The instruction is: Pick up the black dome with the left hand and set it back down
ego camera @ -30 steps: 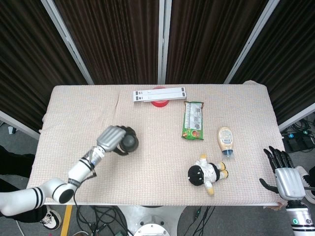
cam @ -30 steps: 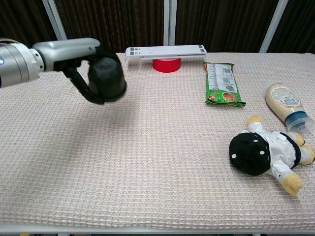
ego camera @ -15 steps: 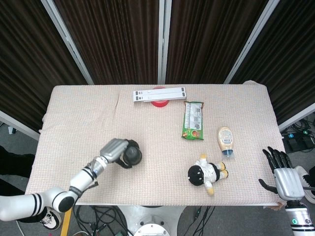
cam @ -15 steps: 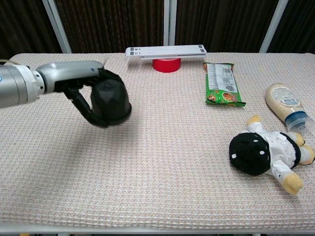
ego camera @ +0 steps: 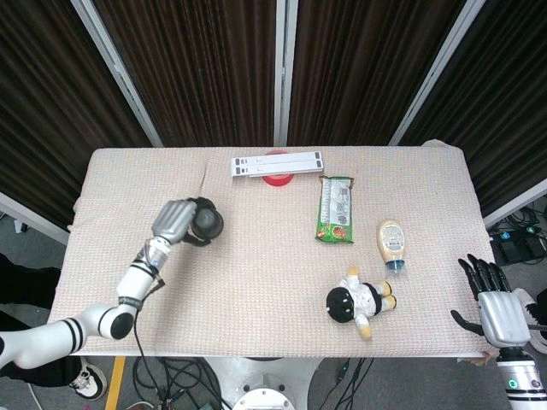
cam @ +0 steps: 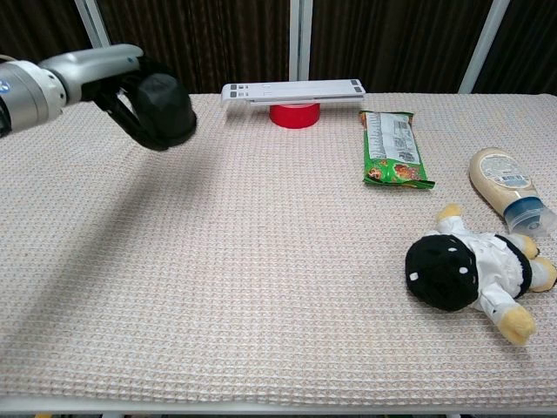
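Observation:
The black dome hangs above the cloth at the table's left side, tipped sideways. My left hand grips it, with dark fingers wrapped round its sides. No part of the dome touches the cloth. My right hand stays off the table's front right corner, fingers spread and empty; the chest view does not show it.
A white bar lies on a red disc at the back. A green snack packet, a sauce bottle and a plush doll lie on the right half of the table.
My left hand has carried the dome back toward the far left, away from the spot where it hung half a second ago. The right hand has not moved.

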